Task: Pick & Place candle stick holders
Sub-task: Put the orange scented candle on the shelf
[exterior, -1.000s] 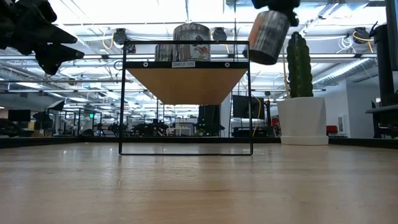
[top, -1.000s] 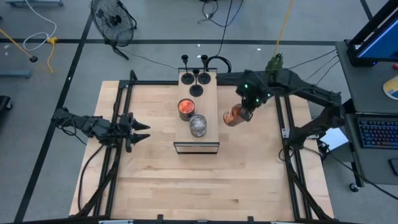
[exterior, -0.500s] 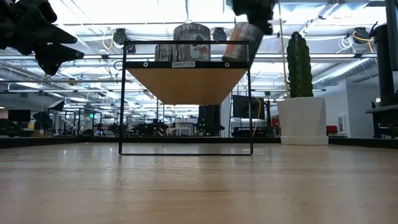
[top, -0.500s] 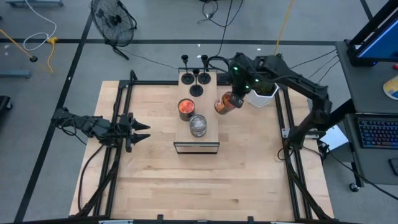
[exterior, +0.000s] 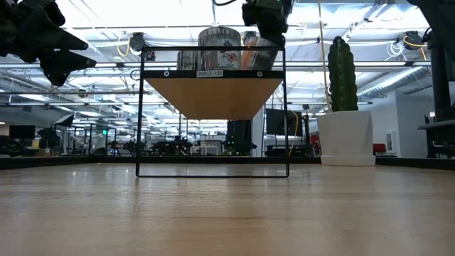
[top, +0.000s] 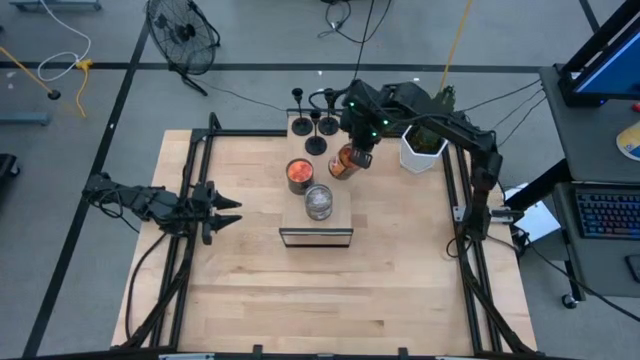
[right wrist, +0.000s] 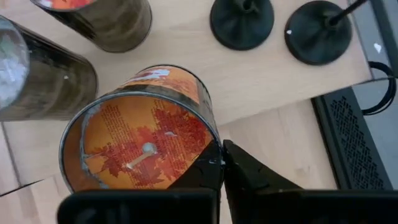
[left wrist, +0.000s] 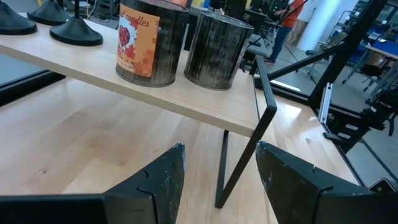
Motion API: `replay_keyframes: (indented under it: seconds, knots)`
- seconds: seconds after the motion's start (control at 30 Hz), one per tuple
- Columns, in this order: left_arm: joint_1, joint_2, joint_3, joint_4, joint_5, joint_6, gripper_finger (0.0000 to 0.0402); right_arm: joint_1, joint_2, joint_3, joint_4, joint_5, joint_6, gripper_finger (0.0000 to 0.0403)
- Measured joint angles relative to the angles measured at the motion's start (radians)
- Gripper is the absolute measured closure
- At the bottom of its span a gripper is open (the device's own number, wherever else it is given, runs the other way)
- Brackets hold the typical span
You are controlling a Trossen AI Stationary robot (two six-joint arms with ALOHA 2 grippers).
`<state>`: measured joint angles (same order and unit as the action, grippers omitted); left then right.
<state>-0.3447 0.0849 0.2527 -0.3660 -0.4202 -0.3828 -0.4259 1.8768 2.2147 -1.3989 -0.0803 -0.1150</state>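
Upper centre of the high view: right tool (top: 345,160) clamped on an orange cup (top: 341,163) over the shelf (top: 330,222) edge beside two cups, left tool (top: 228,212) mid-left with fingers apart; right wrist view: the cup's rim pinched, black holders (right wrist: 241,20) beyond.

Three black holders (top: 314,128), upright, cluster at twelve o'clock. An orange-red cup (top: 298,175) stands at centre, with a silvery cup (top: 319,200) just beside it towards five o'clock. A second orange-red cup (top: 343,163) hangs tilted at three o'clock.
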Motion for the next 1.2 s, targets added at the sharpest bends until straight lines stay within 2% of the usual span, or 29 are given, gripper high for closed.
replay_keyframes:
  seconds: [1.2]
  knots:
    - [0.000, 0.000, 0.000, -0.005, 0.000, -0.010, 0.0199, 0.068, 0.087, 0.000, 0.067, -0.026, -0.091, 0.0403]
